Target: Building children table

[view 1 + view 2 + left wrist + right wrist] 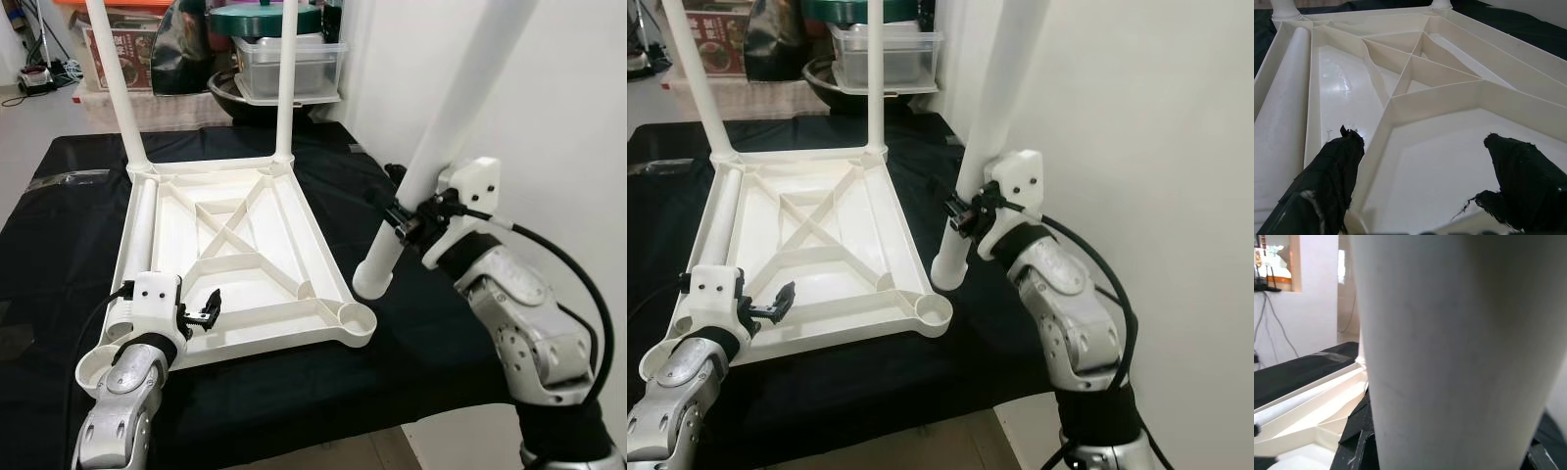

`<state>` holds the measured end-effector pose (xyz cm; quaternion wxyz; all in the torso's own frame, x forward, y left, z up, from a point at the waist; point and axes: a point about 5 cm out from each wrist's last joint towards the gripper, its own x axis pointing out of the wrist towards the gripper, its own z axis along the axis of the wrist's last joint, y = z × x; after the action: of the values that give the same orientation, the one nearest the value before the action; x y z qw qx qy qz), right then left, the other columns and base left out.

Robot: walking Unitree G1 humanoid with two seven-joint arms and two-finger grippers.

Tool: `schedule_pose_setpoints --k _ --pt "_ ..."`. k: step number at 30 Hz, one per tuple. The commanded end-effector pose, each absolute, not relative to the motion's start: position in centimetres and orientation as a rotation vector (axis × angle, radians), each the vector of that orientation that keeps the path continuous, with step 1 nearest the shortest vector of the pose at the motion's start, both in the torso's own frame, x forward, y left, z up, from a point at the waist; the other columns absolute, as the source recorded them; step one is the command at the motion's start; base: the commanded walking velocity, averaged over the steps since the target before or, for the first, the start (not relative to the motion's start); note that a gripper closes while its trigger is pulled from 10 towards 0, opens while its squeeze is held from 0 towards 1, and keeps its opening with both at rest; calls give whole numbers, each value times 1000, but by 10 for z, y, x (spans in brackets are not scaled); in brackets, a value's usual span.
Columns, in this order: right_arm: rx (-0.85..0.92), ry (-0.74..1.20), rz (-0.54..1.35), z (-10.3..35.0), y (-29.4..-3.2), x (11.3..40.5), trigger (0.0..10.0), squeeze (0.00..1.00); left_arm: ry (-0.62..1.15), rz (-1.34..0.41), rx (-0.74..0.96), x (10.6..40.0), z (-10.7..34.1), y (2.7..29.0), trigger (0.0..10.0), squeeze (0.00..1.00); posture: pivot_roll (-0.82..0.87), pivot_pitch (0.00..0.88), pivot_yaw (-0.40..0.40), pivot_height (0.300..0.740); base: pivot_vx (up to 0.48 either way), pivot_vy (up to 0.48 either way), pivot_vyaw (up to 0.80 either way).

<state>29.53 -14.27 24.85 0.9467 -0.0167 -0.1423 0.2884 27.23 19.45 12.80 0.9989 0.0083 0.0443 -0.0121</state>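
1. My left gripper (201, 315) hovers with fingers spread and empty over the near edge of the upside-down tabletop (230, 257), which lies on the black cloth (411, 343).
2. The tabletop is glossy white plastic, ribbed in a cross, with two legs standing at its far corners.
3. My right gripper (397, 223) clamps a smooth, round third leg (416, 181), tilted, its foot just beside the empty corner socket (351, 317). Next, I judge, I must stand it upright over that socket and press in.

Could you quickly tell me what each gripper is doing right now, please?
Left gripper: open, holding nothing, over the upturned tabletop.
Right gripper: shut on the loose table leg.
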Motion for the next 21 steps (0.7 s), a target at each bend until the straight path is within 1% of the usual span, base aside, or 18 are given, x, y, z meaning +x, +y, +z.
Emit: schedule_pose_setpoints --k 1,11,18,21 --pt "-25 -287 626 250 -139 289 10000 0 89 -33 6 273 126 196 10000 0 -13 0 -67 740 0 0 0" --pt "-32 -229 639 236 -137 287 10000 0 83 -32 2 275 127 195 10000 0 -12 0 -71 740 0 0 0" --pt "-25 -148 658 223 -135 286 10000 0 82 -29 3 276 127 196 10000 0 -3 0 -76 740 0 0 0" --pt "-11 -94 695 213 -132 285 10000 0 81 -27 6 276 127 196 10000 0 0 0 -76 740 0 0 0"
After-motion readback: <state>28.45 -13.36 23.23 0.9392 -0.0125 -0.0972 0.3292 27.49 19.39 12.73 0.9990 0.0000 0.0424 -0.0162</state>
